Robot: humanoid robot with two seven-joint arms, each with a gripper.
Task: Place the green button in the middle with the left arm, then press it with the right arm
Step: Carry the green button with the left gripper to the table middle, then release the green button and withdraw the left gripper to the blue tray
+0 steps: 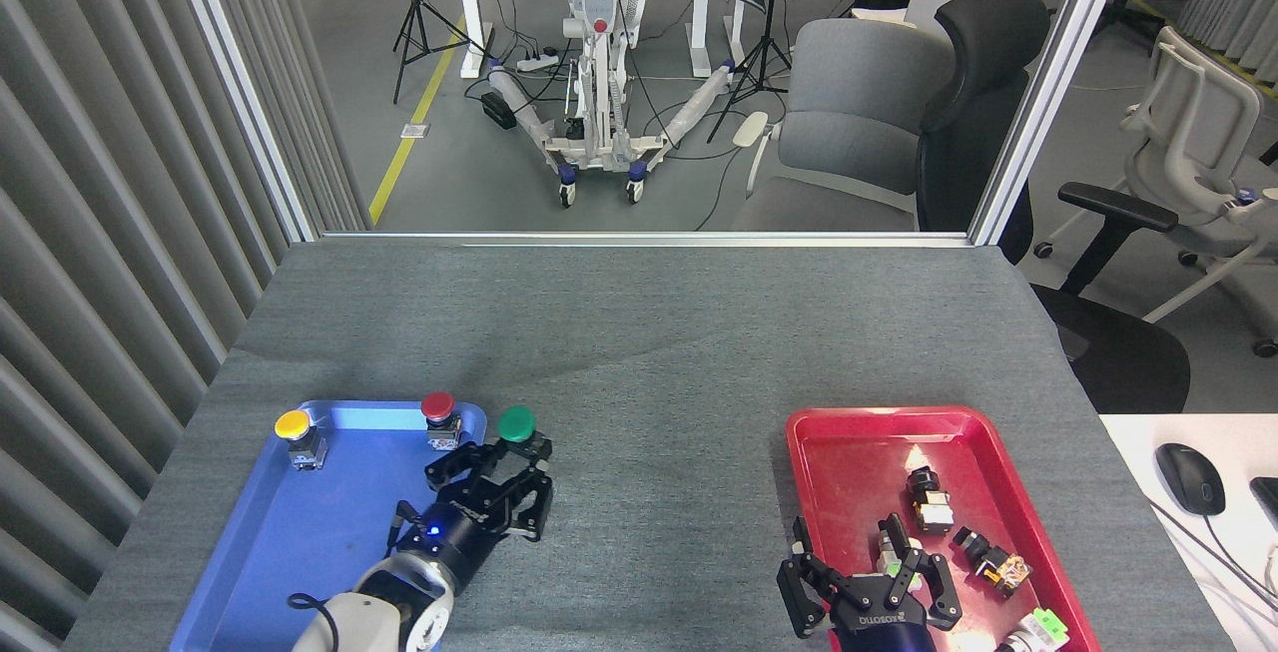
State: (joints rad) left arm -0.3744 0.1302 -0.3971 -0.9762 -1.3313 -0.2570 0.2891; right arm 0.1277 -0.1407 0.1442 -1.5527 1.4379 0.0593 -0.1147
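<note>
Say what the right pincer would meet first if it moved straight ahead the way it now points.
Probably nothing close by, as it points level above the things in the red tray; depth is unclear from this single view.

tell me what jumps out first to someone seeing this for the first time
The left gripper holds the green button just past the right edge of the blue tray, where a yellow button and a red button remain. At lower right, the right gripper hovers open over the red tray.
</note>
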